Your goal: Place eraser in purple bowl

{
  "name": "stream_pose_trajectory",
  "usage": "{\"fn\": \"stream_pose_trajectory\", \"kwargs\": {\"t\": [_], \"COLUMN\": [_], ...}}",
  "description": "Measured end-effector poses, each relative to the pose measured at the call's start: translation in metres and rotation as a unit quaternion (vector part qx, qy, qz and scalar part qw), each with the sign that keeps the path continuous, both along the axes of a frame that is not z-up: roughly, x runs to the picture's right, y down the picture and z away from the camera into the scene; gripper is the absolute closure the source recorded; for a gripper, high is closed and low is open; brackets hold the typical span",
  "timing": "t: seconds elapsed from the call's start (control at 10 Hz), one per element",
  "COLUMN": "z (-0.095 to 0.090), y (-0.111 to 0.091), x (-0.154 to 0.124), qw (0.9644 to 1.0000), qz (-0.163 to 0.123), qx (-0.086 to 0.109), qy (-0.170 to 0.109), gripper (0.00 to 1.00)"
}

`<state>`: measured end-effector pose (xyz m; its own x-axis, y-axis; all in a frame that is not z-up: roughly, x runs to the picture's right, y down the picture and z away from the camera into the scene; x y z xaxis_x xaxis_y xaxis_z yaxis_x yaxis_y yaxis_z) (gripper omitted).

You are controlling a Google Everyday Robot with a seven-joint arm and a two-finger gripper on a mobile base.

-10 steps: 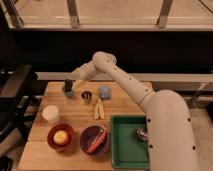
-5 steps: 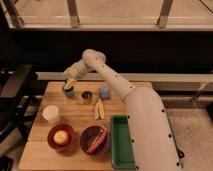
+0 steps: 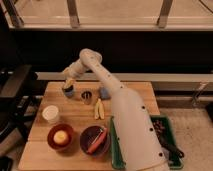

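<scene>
Hovering spread wide, the pincer [image 3: 68, 83] hangs just above the eraser [image 3: 66, 90], apart from the purple bowl [image 3: 82, 140].

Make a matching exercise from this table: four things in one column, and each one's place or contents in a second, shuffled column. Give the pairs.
Column one
1. pincer
2. purple bowl
3. red-orange bowl
4. metal cup

Column two
a. front left, holds a yellow lump
b. low over the table's back left part
c. front, beside the green tray, holds a reddish thing
d. at the back, just left of the light blue block

Pairs: 1-b, 2-c, 3-a, 4-d
</scene>
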<state>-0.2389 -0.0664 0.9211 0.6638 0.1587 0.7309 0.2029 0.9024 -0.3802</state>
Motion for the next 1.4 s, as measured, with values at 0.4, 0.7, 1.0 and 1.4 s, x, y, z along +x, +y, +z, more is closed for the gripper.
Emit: {"fn": "stream_pose_trajectory", "kwargs": {"t": [0.4, 0.7, 1.0, 1.4], "z": [0.019, 0.02, 0.008, -0.031], "y": [0.014, 0.019, 0.012, -0.008], "x": [0.002, 0.008, 0.017, 0.026], "qw": [0.9998, 0.9996, 0.9998, 0.9999], "qz": [-0.009, -0.009, -0.002, -0.001], "qx": [-0.013, -0.02, -0.011, 0.013], "qy": [0.009, 0.018, 0.017, 0.005], "gripper": [0.36, 0.6, 0.92, 1.0]}}
